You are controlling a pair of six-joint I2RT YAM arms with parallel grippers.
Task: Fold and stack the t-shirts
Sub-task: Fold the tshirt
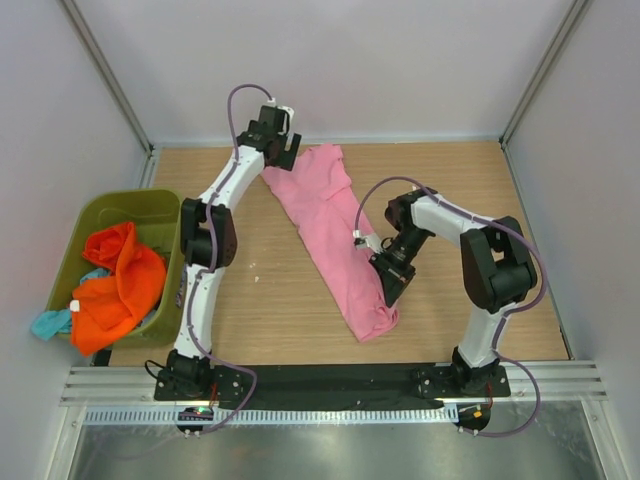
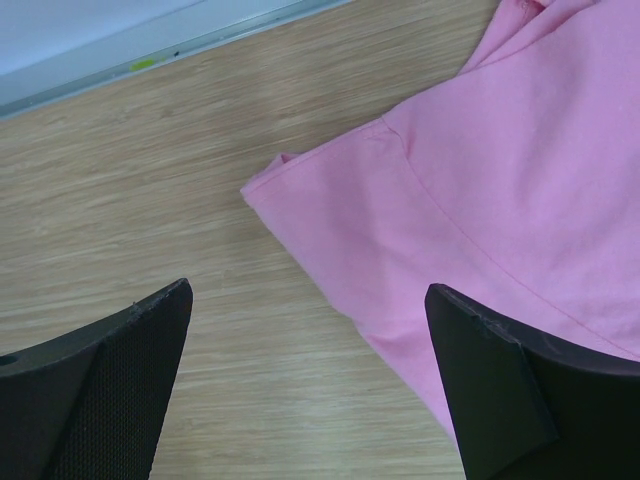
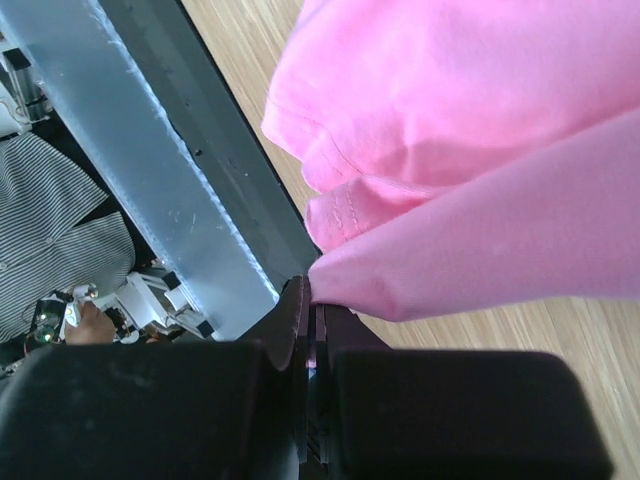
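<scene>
Two arms over light wooden table; bright pink soft cloth t-shirt lies mid-table as long diagonal strip, far end by left gripper, near end bunched close to front edge; right gripper jaws pinched tight on fold of pink cloth near that lower end; left gripper jaws spread wide, gripping nothing, above shirt's far corner; crumpled orange t-shirts heaped in olive-green plastic bin at left; teal cloth draped over bin's near corner.

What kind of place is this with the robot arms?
Probably a robot lab booth: plain white walls box in a wooden table, and two white-and-black robot arms are bolted to a metal rail at its edge.
</scene>
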